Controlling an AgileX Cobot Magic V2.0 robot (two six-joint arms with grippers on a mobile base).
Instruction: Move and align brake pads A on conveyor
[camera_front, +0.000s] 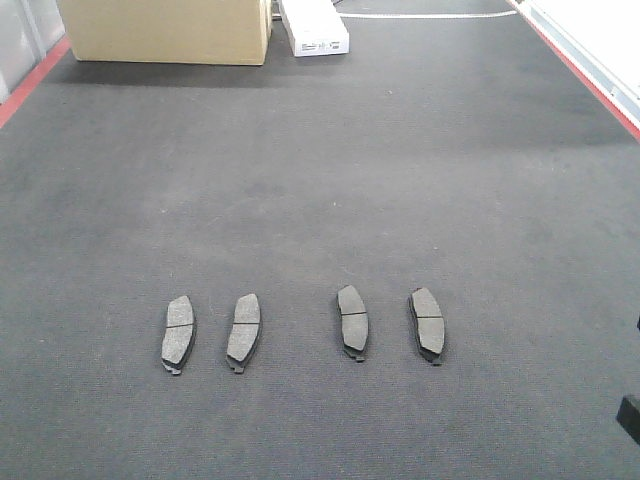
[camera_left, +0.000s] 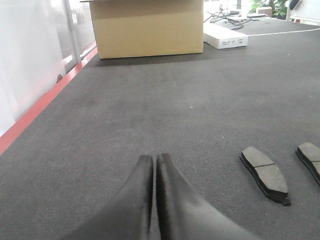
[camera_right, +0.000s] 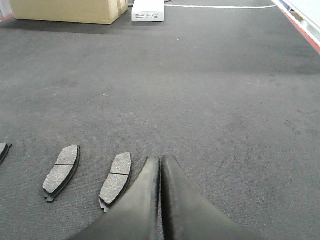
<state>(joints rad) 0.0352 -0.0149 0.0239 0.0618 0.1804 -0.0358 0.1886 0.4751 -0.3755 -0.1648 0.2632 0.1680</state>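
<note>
Charcoal, rough-woven fabric makes up the conveyor (camera_front: 320, 180), which fills the front view; a red border runs along its edge at 10 o'clock and another at 2 o'clock. Four brake pads A lie flat on it in a row across the near part of the belt, around 6 o'clock in the front view, grey gritty faces up, each with a thin groove across its middle. Their long axes all run roughly toward 12 o'clock. From the 9 o'clock end they are the first pad (camera_front: 179, 334), the second pad (camera_front: 243, 332), the third pad (camera_front: 352, 322) and the fourth pad (camera_front: 428, 325). The first and second sit near each other, as do the third and fourth, with a wider gap between the two pairs. None of them touch.

At the far end of the belt, near 11 o'clock, stands a cardboard box (camera_front: 165, 30), and just beside it toward 12 o'clock lies a white flat box (camera_front: 314, 27).

The left tool (camera_left: 154, 159) is clenched, its two dark fingers pressed together with nothing between them, over bare belt; a pad lies at its 3 o'clock, apart from it. The right tool (camera_right: 160, 160) is likewise clenched on nothing, with the fourth pad just beside it at 9 o'clock.
</note>
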